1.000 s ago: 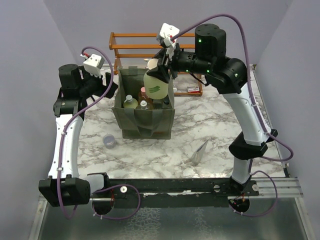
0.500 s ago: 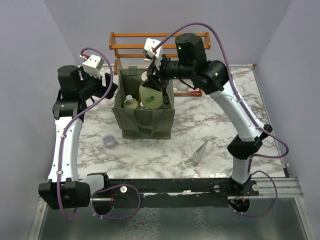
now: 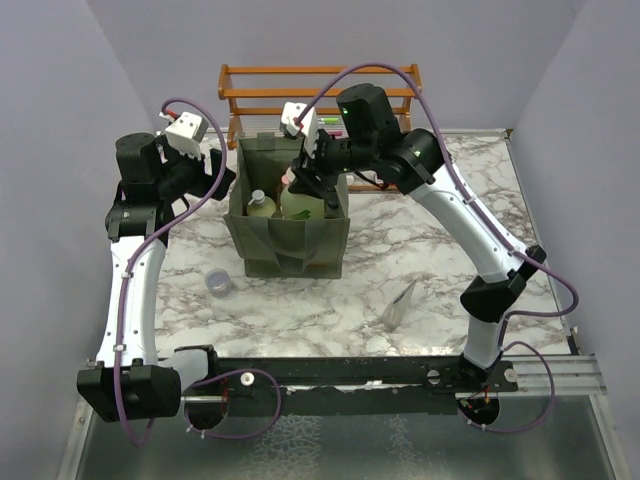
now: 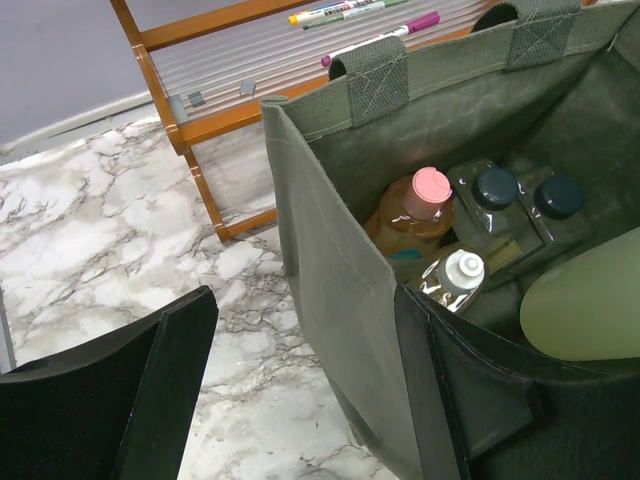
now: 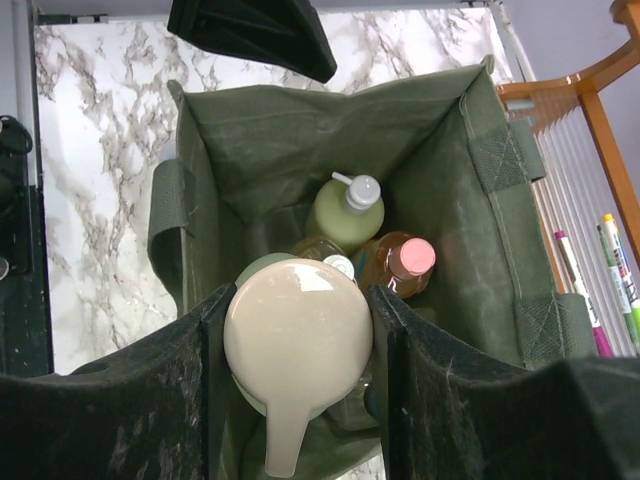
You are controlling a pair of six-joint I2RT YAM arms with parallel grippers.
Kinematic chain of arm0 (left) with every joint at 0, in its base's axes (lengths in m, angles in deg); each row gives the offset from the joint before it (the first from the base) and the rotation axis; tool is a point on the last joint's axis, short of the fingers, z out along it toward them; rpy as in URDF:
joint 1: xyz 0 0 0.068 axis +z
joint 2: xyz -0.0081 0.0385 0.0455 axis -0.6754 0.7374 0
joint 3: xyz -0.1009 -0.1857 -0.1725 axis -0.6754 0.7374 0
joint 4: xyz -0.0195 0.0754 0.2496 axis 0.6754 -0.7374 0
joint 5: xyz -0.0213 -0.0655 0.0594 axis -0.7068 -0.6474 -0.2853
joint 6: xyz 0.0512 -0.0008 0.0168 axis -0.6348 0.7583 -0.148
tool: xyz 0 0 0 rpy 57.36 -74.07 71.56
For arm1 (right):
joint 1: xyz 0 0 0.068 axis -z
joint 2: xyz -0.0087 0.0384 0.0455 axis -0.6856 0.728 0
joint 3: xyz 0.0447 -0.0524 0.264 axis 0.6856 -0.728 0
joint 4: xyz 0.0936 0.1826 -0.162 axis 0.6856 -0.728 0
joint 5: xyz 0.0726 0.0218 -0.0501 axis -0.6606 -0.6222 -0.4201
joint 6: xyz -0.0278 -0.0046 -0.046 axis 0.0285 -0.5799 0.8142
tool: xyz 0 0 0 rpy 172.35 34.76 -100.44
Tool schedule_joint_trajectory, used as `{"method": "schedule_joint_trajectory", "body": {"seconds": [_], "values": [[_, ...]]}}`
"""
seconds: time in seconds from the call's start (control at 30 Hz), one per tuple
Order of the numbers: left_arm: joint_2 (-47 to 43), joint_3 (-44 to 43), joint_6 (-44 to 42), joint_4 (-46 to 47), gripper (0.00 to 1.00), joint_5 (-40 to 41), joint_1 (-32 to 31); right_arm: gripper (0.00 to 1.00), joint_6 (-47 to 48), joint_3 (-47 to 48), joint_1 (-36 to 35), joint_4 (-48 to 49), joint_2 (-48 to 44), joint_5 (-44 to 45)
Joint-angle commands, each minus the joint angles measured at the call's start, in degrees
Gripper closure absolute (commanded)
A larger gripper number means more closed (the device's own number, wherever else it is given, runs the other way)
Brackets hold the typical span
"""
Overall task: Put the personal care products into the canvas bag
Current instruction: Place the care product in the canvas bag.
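The olive canvas bag (image 3: 285,248) stands open at mid-table. My right gripper (image 3: 312,172) is shut on the beige pump head (image 5: 298,345) of a pale green pump bottle (image 3: 303,200), which hangs low inside the bag's mouth. Under it sit a green bottle with a white cap (image 5: 345,212), an orange bottle with a pink cap (image 4: 410,215) and two clear bottles with black caps (image 4: 497,190). My left gripper (image 4: 308,300) is open, just outside the bag's left wall (image 4: 330,300). A grey pouch (image 3: 400,303) lies on the table to the bag's front right.
An orange-brown wooden rack (image 3: 320,85) stands right behind the bag, with marker pens (image 4: 350,10) on its shelf. A small lavender cup (image 3: 218,283) sits on the marble in front of the bag's left corner. Lavender walls close in both sides.
My right arm has swung left and down, carrying the pale green pump bottle from above the bag's right rim into its mouth. The left arm has stayed put.
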Motion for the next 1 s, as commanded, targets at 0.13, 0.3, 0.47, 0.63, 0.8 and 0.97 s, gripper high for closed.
{"method": "schedule_joint_trajectory", "body": {"seconds": [0.13, 0.3, 0.47, 0.63, 0.8, 0.97], "values": [[-2.12, 0.75, -0.71, 1.43, 0.26, -1.22, -0.14, 0.98, 3.39, -2.9, -0.08, 6.43, -5.25, -0.93], [-2.44, 0.93, -0.88, 1.46, 0.26, -1.15, -0.14, 0.98, 5.43, -5.06, -0.08, 6.32, -4.79, 0.94], [-2.68, 0.96, -0.96, 1.33, 0.26, -1.13, -0.14, 0.98, 6.85, -5.0, -0.01, 4.89, -3.1, 2.57], [-2.86, 1.04, -1.1, 1.28, 0.26, -1.09, -0.14, 0.98, 7.68, -4.53, -0.08, 3.82, -1.23, 4.99], [-3.04, 1.23, -1.46, 1.19, 0.26, -0.97, -0.14, 0.98, 8.38, -2.89, -0.08, 1.78, 0.9, 5.83], [-3.23, 1.55, -1.89, 1.14, 0.26, -0.87, -0.14, 0.98, 8.3, -3.0, -0.08, 1.38, 1.01, 4.97]]}}
